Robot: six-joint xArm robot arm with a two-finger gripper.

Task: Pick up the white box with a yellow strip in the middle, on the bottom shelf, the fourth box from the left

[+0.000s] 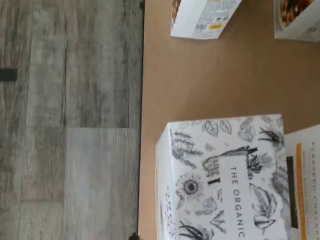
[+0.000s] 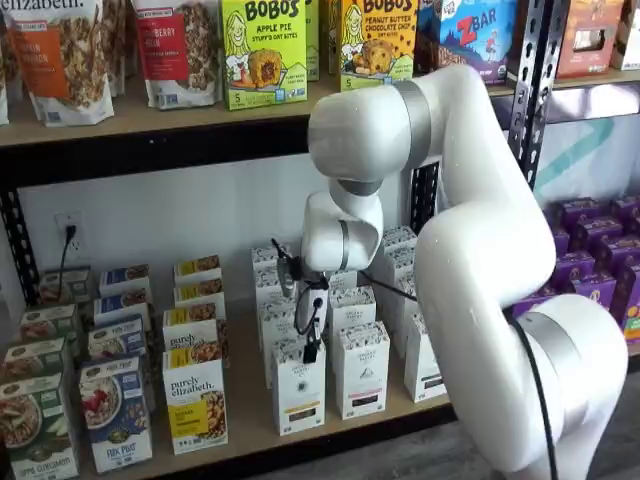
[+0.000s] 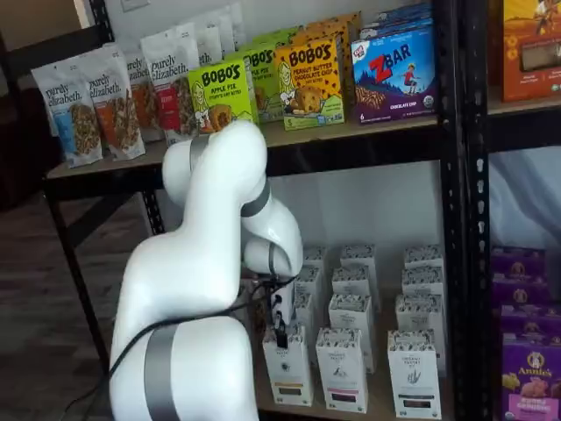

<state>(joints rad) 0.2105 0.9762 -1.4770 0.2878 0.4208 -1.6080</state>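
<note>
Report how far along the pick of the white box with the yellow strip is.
Done: the arm has brought the gripper to the front row of the bottom shelf, just above the white box. In hand: lining up over its speckled top; whether the fingers are open cannot be told from these views. Left: lowering, closing on the box and lifting it out; the box stands on the shelf.

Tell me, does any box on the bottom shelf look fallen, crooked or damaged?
Nothing stands out. In a shelf view the white box and its neighbours stand upright in tidy rows on the bottom shelf; the gripper hangs just above it.
</note>
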